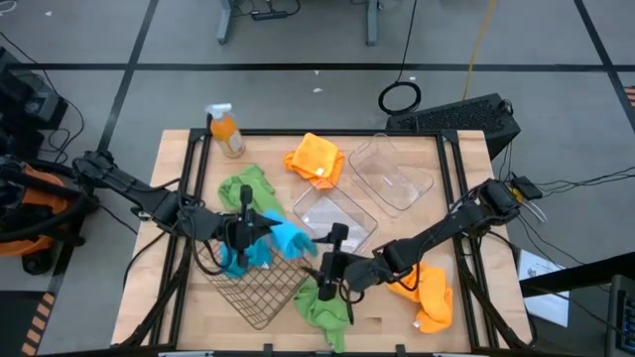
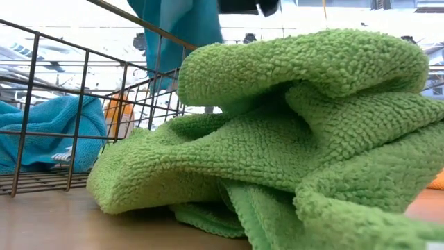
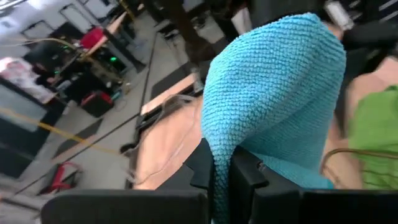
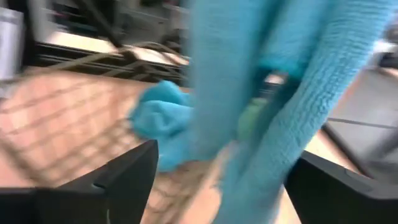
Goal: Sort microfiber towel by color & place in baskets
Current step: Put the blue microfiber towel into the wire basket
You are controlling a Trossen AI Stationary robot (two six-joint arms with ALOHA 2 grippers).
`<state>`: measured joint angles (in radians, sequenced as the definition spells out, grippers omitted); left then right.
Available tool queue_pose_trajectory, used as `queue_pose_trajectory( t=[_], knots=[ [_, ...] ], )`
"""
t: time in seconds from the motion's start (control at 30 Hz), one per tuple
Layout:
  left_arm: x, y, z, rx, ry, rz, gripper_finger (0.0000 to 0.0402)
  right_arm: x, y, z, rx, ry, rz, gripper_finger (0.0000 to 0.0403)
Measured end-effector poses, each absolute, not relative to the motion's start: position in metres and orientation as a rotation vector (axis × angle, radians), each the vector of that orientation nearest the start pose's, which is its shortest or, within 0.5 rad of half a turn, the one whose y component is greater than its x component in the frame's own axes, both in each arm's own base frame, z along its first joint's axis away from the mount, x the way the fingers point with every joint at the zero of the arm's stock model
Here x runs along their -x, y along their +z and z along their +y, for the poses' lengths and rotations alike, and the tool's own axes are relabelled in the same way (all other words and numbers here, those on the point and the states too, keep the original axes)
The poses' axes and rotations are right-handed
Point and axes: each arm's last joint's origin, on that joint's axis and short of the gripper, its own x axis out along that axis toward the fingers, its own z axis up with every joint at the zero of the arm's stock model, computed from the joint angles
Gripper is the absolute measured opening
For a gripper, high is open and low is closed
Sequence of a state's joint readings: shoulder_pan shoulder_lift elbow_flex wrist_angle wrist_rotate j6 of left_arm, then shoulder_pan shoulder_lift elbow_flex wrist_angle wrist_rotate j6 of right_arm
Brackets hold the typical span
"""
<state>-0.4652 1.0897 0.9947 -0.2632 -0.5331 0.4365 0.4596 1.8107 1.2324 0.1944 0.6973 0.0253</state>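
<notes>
My left gripper (image 1: 248, 230) is shut on a bright blue towel (image 1: 290, 238) above the wire basket (image 1: 260, 290); the towel's lower end (image 2: 182, 28) hangs at the basket's rim. A second blue towel (image 1: 238, 260) lies inside the basket (image 2: 48, 132). My right gripper (image 1: 321, 270) is open beside the basket, above a green towel (image 1: 322, 302) that lies crumpled on the table (image 2: 277, 139). The held blue towel (image 4: 249, 74) hangs just ahead of its spread fingers (image 4: 221, 180). Another green towel (image 1: 248, 188) and two orange towels (image 1: 316, 159) (image 1: 427, 296) lie on the table. My left gripper (image 3: 221, 173) pinches a bunched part of the blue towel (image 3: 217, 152) between its two fingers. The rest of the cloth (image 3: 273, 93) billows out past the fingertips. It is lifted clear of the table and hangs slack over the basket.
Two clear tubs (image 1: 332, 220) (image 1: 392, 174) stand in the middle and far right of the table. An orange spray bottle (image 1: 226, 131) stands at the far left corner. Cables and equipment lie on the floor around the table.
</notes>
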Motion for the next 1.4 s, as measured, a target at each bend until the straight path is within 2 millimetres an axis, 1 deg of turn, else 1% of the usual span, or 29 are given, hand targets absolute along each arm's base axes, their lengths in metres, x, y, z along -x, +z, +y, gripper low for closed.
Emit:
queue_pose_trajectory(
  t=[0.2,0.4,0.53,0.6,0.67,0.77,0.83,0.93,1.0,1.07,1.13,1.23,1.4],
  knots=[
    [-0.219,0.348,-0.085,-0.605,0.153,0.297,0.0024,-0.374,0.245,0.163,0.169,-0.092,0.306,0.0277],
    [-0.22,0.348,-0.086,-0.579,0.159,0.29,0.0024,-0.376,0.254,0.165,0.238,-0.057,0.221,0.0247],
    [-0.22,0.347,-0.086,-0.575,0.158,0.292,0.0025,-0.376,0.254,0.166,0.325,-0.061,0.22,0.0235],
    [-0.22,0.347,-0.086,-0.576,0.157,0.292,0.0025,-0.372,0.255,0.173,0.429,-0.083,0.223,0.0232],
    [-0.22,0.347,-0.086,-0.577,0.155,0.293,0.0025,-0.366,0.255,0.182,0.58,-0.127,0.235,0.0232],
    [-0.22,0.347,-0.086,-0.58,0.154,0.299,0.0025,-0.355,0.256,0.196,0.804,-0.219,0.272,0.0239],
    [-0.22,0.346,-0.086,-0.582,0.145,0.305,0.0025,-0.347,0.257,0.204,0.937,-0.313,0.313,0.0245],
    [-0.22,0.345,-0.088,-0.576,0.064,0.301,0.0025,-0.338,0.257,0.21,1.165,-0.447,0.428,0.0251],
    [-0.22,0.345,-0.09,-0.56,-0.008,0.288,0.0025,-0.336,0.254,0.21,1.283,-0.477,0.498,0.0253],
    [-0.221,0.346,-0.092,-0.536,-0.068,0.266,0.0025,-0.337,0.252,0.208,1.35,-0.465,0.533,0.0257],
    [-0.221,0.347,-0.094,-0.513,-0.103,0.249,0.0025,-0.34,0.251,0.204,1.375,-0.465,0.549,0.0262],
    [-0.221,0.346,-0.094,-0.509,-0.118,0.251,0.0025,-0.342,0.25,0.2,1.444,-0.449,0.579,0.0275],
    [-0.221,0.347,-0.093,-0.487,-0.11,0.244,0.0025,-0.343,0.251,0.204,1.537,-0.333,0.539,0.0297]
  ],
)
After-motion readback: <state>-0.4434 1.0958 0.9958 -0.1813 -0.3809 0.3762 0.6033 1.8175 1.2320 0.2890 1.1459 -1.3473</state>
